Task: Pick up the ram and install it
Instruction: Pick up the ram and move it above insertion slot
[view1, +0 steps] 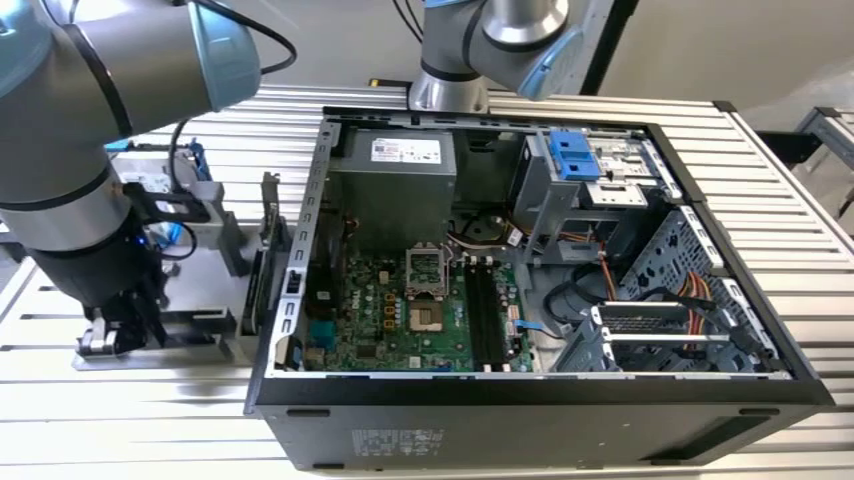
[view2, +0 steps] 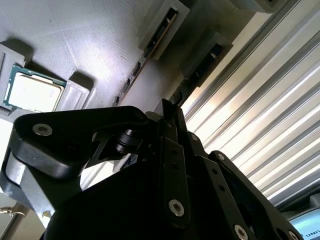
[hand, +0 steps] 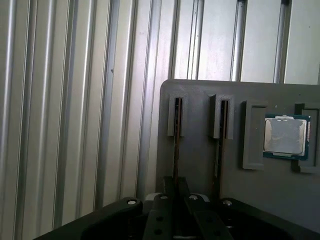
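The ram (hand: 176, 145) is a thin dark stick standing on edge in a slot of a grey holder (hand: 200, 90) on the slatted table. It shows in the second wrist view too, as the ram (view2: 134, 75). My gripper (hand: 176, 187) is down over it with its black fingers (hand: 165, 187) closed in on either side of the stick's near end. The second wrist view shows the gripper (view2: 170, 107) the same way. In the exterior view the gripper (view1: 120, 335) is low at the holder (view1: 200, 330), on the exterior view's left of the open computer case (view1: 534, 400).
A second stick (hand: 218, 150) stands in the neighbouring slot, and a processor chip (hand: 285, 136) lies in a recess beside it. Inside the case, the green motherboard has long memory slots (view1: 483, 315). A second robot arm (view1: 481, 50) stands behind the case.
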